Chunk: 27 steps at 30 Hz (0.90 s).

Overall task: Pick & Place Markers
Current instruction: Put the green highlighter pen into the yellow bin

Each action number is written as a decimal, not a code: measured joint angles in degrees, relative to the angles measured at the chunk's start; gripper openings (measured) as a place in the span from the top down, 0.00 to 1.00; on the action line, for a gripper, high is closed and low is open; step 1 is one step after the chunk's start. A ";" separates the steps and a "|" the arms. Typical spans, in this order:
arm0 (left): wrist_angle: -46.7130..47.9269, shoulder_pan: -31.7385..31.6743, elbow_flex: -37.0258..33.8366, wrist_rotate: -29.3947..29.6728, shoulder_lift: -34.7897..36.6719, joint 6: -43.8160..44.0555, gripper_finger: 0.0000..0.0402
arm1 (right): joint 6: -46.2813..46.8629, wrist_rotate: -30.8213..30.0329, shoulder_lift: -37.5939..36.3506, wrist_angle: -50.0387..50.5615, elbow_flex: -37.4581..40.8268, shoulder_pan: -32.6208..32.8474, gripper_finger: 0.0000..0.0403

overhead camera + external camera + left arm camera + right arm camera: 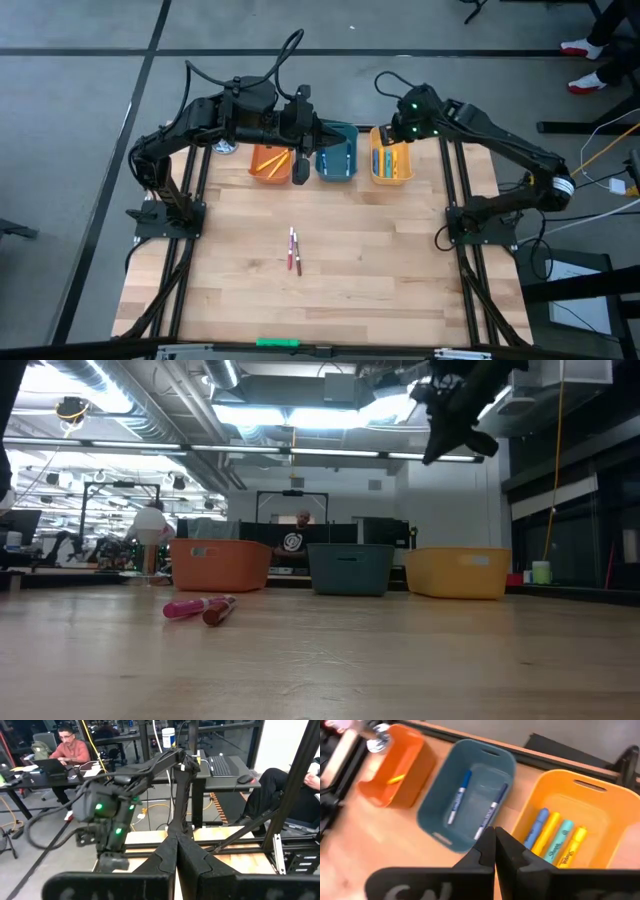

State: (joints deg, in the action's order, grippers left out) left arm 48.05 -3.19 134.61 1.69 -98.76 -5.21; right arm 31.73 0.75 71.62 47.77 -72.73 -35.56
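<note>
Two markers (294, 250) lie mid-table, well apart from bins (336, 152)

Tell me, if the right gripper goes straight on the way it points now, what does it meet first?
Probably the teal bin: the shut right gripper points at its near rim, beside the yellow bin. Depth is unclear, so this is a guess.

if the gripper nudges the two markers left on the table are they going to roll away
Likely yes: the markers look round and thin, lying flat on smooth bare wood. They lie side by side, so nudging one probably moves both. Being stiff, they shouldn't bend when pinched.
</note>
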 joint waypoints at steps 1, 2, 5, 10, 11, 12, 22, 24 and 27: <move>0.07 0.22 0.00 0.31 0.00 0.01 1.00 | -0.79 0.34 -0.61 -0.03 0.00 0.73 1.00; 0.33 0.42 0.02 0.40 0.00 0.00 1.00 | -1.50 0.44 -1.25 -0.08 0.00 1.55 1.00; 3.35 1.03 0.02 1.38 0.00 0.51 1.00 | -4.05 0.66 -3.31 -0.13 0.00 4.22 1.00; 7.50 2.91 0.02 3.55 0.00 1.68 1.00 | -7.24 1.07 -7.64 -1.47 0.00 8.70 1.00; 7.84 3.32 0.02 3.51 0.00 1.95 1.00 | -7.77 1.57 -8.53 -2.02 0.00 9.51 1.00; 8.38 3.73 0.02 3.49 0.00 2.40 1.00 | -8.11 2.23 -9.50 -2.77 0.00 10.32 1.00; 19.84 8.71 0.02 4.53 0.00 2.97 1.00 | -7.26 8.42 -17.68 -10.73 -0.02 17.32 1.00; 22.86 9.95 0.02 4.56 -0.01 2.97 1.00 | -6.63 8.46 -18.76 -11.06 -0.02 18.14 1.00; 25.39 11.89 0.02 4.66 0.00 3.03 1.00 | -6.54 8.44 -19.97 -11.06 -0.02 19.40 1.00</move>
State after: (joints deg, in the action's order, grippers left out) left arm 73.44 8.70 134.63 6.35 -98.76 -2.19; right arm 25.19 9.19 51.65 36.71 -72.75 -16.17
